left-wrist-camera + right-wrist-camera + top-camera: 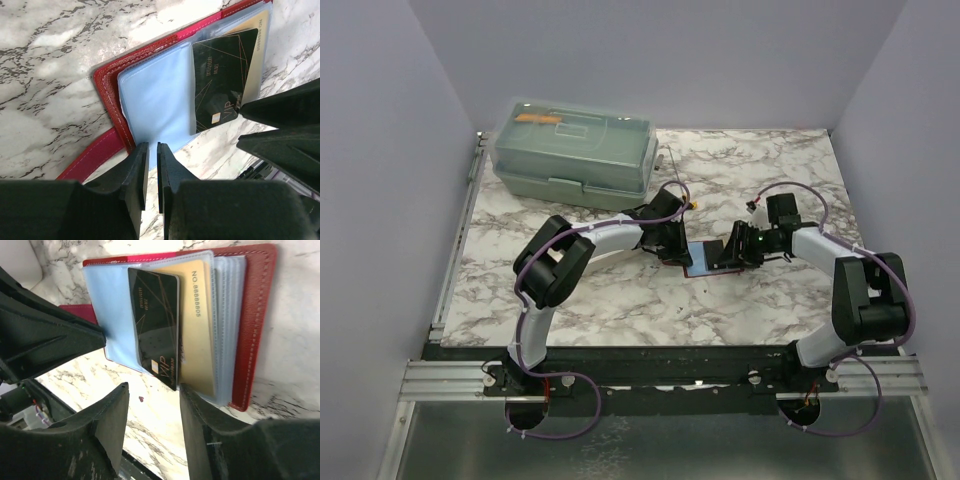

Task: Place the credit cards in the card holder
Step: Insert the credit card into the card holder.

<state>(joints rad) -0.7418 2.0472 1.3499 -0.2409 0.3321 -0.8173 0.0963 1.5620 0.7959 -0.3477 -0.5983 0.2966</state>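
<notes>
The marble table (570,300) carries a grey-green toolbox (575,150) at the far left, well apart from the work. In the middle, between the two arms, the red card holder (257,315) lies open with its stack of clear sleeves fanned. The blue sleeve (155,95) is on top, and the left gripper (152,150) has its fingers pressed almost together on that sleeve's near edge, pinning the page flat. The right gripper (152,388) stands spread and holds nothing. The dark card (155,325) lies just beyond its tips, seemingly slid into a pocket with one end poking out. A gold card (197,325) sits in the sleeve beside it. The cards look light, stiff and slick, so they are best taken by a short edge, and the sleeves are floppy and want holding down. The right wrist view best shows the gold card's number and the spread fingers. The left wrist view shows the pinch, and the overhead view shows only the layout.
</notes>
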